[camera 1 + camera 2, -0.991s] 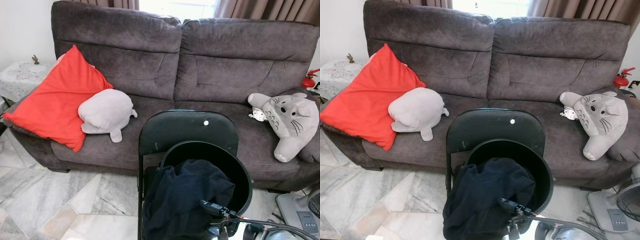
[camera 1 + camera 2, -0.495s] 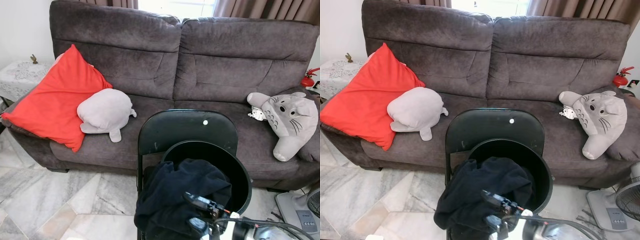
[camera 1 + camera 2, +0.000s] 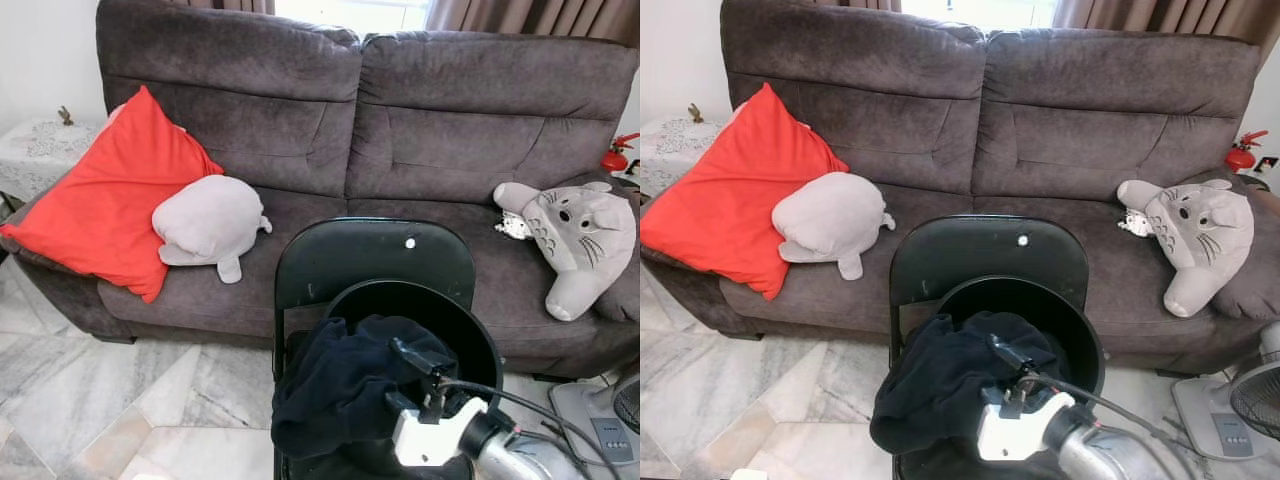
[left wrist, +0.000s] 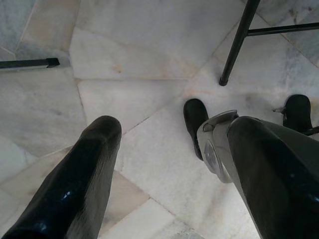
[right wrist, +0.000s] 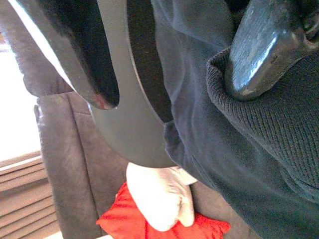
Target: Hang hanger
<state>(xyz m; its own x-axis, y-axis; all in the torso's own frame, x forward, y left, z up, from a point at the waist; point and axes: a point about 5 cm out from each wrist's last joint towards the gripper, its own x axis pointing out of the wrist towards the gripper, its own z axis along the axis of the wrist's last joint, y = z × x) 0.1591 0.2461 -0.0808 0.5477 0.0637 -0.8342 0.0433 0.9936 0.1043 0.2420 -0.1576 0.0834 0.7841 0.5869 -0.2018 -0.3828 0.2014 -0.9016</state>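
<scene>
A dark navy garment [image 3: 340, 385] is heaped in a round black basket [image 3: 472, 322] that stands on a black folding chair [image 3: 370, 255] in front of me. My right gripper [image 3: 412, 360] reaches in from the lower right, its black fingers spread with a fold of the garment between them. In the right wrist view one fingertip [image 5: 259, 55] presses into a knitted hem and the other [image 5: 94, 74] lies by the basket's rim. My left gripper [image 4: 172, 124] hangs open over the marble floor [image 4: 139, 45].
A grey-brown sofa [image 3: 430, 130] stands behind the chair, with a red cushion [image 3: 110, 200], a grey plush [image 3: 210, 220] and a grey cat-like plush [image 3: 580, 235]. A lace-covered side table [image 3: 35, 150] is at the left, a fan base [image 3: 600, 425] at the lower right.
My right arm has risen and pushed forward from the bottom edge into the garment. The garment has bunched up and shifted to the left over the basket's rim.
</scene>
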